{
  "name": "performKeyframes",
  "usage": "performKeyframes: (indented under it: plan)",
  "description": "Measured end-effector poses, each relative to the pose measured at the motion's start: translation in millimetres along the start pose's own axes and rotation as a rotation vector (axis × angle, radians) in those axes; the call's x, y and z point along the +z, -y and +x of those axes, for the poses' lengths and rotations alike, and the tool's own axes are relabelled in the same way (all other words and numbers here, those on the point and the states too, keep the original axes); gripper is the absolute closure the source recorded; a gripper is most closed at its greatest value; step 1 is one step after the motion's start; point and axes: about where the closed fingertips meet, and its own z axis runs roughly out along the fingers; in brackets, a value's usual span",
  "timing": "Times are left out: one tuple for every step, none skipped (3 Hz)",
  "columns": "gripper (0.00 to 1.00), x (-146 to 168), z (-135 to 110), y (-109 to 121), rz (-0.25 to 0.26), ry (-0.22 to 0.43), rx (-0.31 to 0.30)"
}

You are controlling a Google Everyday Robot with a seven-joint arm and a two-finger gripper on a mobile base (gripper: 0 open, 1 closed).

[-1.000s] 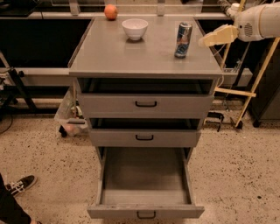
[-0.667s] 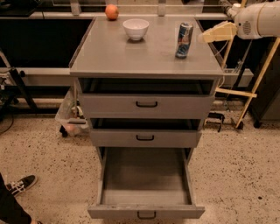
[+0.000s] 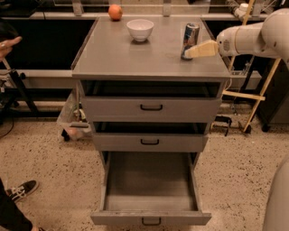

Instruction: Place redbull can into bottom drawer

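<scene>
The redbull can [image 3: 190, 39] stands upright on the grey cabinet top [image 3: 135, 56], near its right front. My gripper [image 3: 200, 49] reaches in from the right on a white arm and sits right beside the can's lower right side, overlapping its base in this view. Whether it touches the can cannot be told. The bottom drawer [image 3: 151, 219] is pulled wide open at the foot of the cabinet, and its inside looks bare. It has a small black handle on its front.
A white bowl [image 3: 140, 30] and an orange fruit [image 3: 115, 12] sit at the back of the top. The two upper drawers [image 3: 151, 108] are slightly ajar. A person's hand [image 3: 9, 45] and shoe [image 3: 20, 189] show at the left. A wooden frame [image 3: 253, 94] stands at the right.
My gripper has moved left and down from off the cabinet's right edge to right beside the can. The can and the drawers have not moved.
</scene>
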Motion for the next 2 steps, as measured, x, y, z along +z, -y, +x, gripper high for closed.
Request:
performKeyframes:
  plan:
    - [0.00,46.5,5.9,11.8,0.057,-0.015,0.014]
    - [0.00,76.3,-12.2,39.4,0.175,0.030,0.027]
